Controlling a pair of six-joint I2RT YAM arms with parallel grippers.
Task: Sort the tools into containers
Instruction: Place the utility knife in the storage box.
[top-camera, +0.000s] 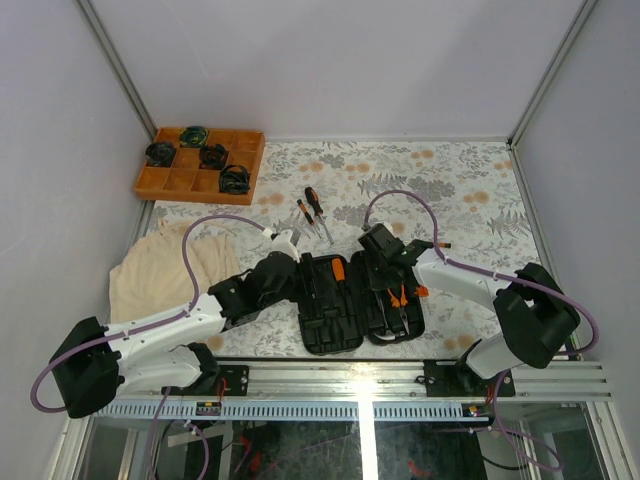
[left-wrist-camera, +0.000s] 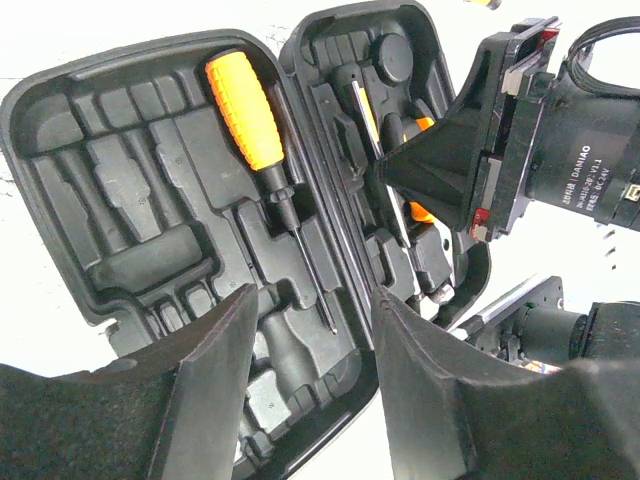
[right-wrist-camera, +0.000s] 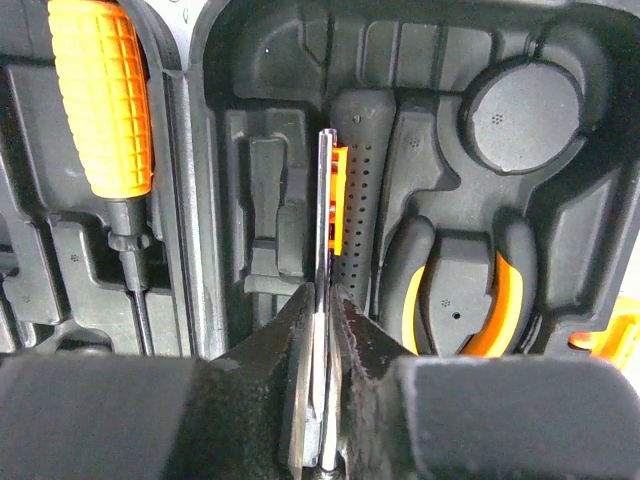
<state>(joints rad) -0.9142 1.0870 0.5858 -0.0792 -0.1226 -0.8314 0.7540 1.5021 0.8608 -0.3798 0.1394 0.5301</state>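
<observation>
The black tool case (top-camera: 330, 330) lies open at the near edge, both halves up. An orange-handled screwdriver (left-wrist-camera: 245, 105) sits in a slot of its left half (left-wrist-camera: 120, 200). Pliers (right-wrist-camera: 500, 300) with orange grips lie in the right half (right-wrist-camera: 520, 110). My right gripper (right-wrist-camera: 322, 295) is shut on a thin steel tool (right-wrist-camera: 324, 200) that stands over a slot beside a black-and-orange handle (right-wrist-camera: 358, 190). My left gripper (left-wrist-camera: 315, 295) hangs open over the case's left half, holding nothing. Two more screwdrivers (top-camera: 308, 210) lie on the table beyond the case.
An orange gridded tray (top-camera: 170, 182) with round black-green coils stands at the back left. A beige cloth (top-camera: 160, 270) lies left of the case, under the left arm. The two grippers are close together over the case; the metal rail (top-camera: 360, 385) runs along the near edge.
</observation>
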